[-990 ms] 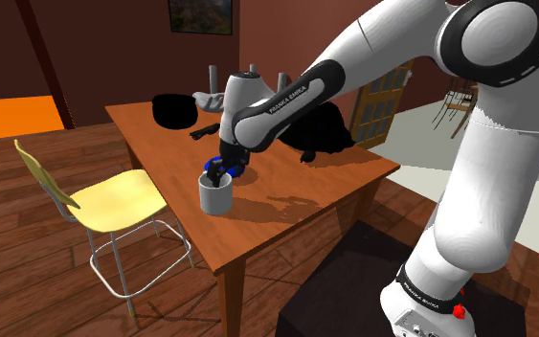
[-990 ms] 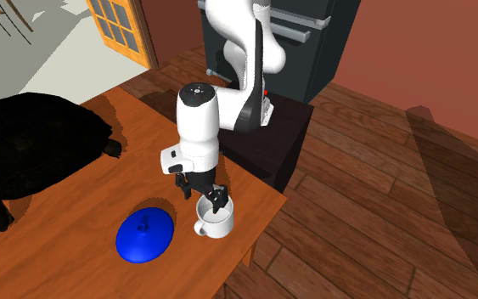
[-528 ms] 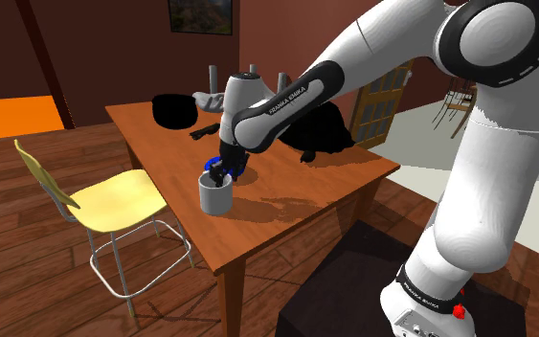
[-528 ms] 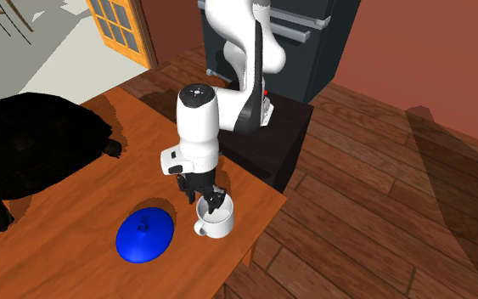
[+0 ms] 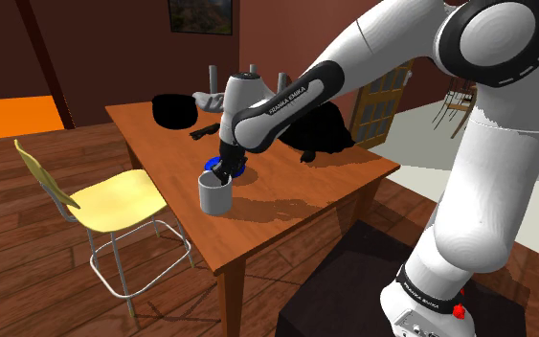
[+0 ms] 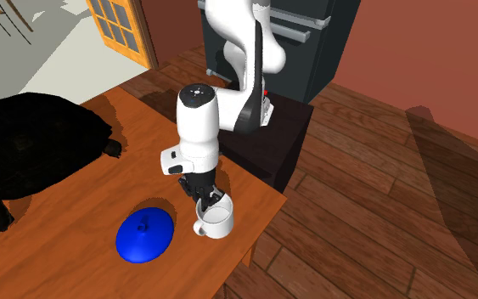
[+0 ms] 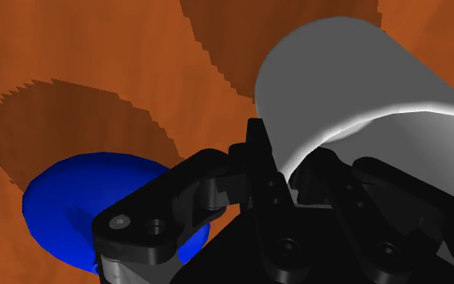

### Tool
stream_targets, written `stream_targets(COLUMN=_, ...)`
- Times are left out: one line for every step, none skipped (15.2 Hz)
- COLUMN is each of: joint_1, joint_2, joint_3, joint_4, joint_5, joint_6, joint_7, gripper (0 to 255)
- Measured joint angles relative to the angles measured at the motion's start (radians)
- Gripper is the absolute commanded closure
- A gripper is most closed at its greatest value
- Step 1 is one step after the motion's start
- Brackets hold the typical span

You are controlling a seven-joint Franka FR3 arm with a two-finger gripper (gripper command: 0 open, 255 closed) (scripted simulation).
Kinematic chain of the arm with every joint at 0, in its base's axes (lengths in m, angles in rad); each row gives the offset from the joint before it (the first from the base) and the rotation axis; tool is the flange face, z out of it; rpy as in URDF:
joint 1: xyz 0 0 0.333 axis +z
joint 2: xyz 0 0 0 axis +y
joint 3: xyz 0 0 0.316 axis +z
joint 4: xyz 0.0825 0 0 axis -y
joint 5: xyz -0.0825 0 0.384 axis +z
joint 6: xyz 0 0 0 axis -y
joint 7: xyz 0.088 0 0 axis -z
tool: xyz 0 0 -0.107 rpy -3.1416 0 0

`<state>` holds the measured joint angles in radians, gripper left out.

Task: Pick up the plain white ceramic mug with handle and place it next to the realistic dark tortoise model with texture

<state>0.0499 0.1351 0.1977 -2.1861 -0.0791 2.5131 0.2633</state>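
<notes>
A plain white mug (image 6: 216, 224) stands upright near the table's corner; in the shoulder view the mug (image 5: 215, 197) looks grey. My gripper (image 6: 205, 202) comes down from above and is shut on the mug's rim, one finger inside and one outside. In the wrist view the gripper (image 7: 285, 165) clasps the mug (image 7: 338, 89) wall between its fingertips. The handle points away from the arm in the second exterior view. The dark tortoise (image 6: 33, 153) lies at the table's far side; in the shoulder view the tortoise (image 5: 326, 130) sits behind my arm.
A blue round lid (image 6: 146, 235) lies on the wooden table (image 6: 75, 263) close beside the mug. A black bowl (image 5: 173, 110) and a grey object (image 5: 210, 96) stand at the far end. A yellow chair (image 5: 114, 199) stands at the table's side.
The fingers have closed from wide apart onto the mug's rim. The arm and the mug have stayed in place.
</notes>
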Motion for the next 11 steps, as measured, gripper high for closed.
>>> stream_targets(joint_1=0.0, joint_2=0.0, joint_3=0.0, joint_4=0.0, joint_5=0.0, joint_6=0.0, joint_7=0.0, gripper=255)
stream_targets(joint_1=0.0, joint_2=-0.004, joint_3=0.0, joint_4=0.002, joint_5=0.002, joint_6=-0.006, joint_7=-0.001, gripper=255)
stream_targets(joint_1=0.0, joint_2=-0.007, joint_3=0.001, joint_4=0.008, joint_5=0.003, joint_6=-0.015, joint_7=-0.001, gripper=255)
stream_targets(joint_1=0.0, joint_2=-0.015, joint_3=0.002, joint_4=0.013, joint_5=0.007, joint_6=-0.027, joint_7=-0.004, gripper=255)
stream_targets(joint_1=-0.002, joint_2=-0.026, joint_3=0.002, joint_4=0.012, joint_5=0.011, joint_6=-0.037, joint_7=-0.009, gripper=255)
stream_targets(joint_1=-0.002, joint_2=-0.034, joint_3=0.003, joint_4=0.014, joint_5=0.014, joint_6=-0.047, joint_7=-0.01, gripper=255)
stream_targets(joint_1=-0.003, joint_2=-0.043, joint_3=0.003, joint_4=0.018, joint_5=0.018, joint_6=-0.06, joint_7=-0.014, gripper=255)
stream_targets(joint_1=-0.002, joint_2=-0.05, joint_3=0.004, joint_4=0.026, joint_5=0.021, joint_6=-0.074, joint_7=-0.015, gripper=255)
stream_targets(joint_1=-0.003, joint_2=-0.053, joint_3=0.004, joint_4=0.035, joint_5=0.023, joint_6=-0.086, joint_7=-0.017, gripper=255)
stream_targets(joint_1=-0.004, joint_2=-0.06, joint_3=0.004, joint_4=0.041, joint_5=0.026, joint_6=-0.099, joint_7=-0.02, gripper=255)
stream_targets(joint_1=-0.004, joint_2=-0.067, joint_3=0.004, joint_4=0.047, joint_5=0.028, joint_6=-0.112, joint_7=-0.022, gripper=255)
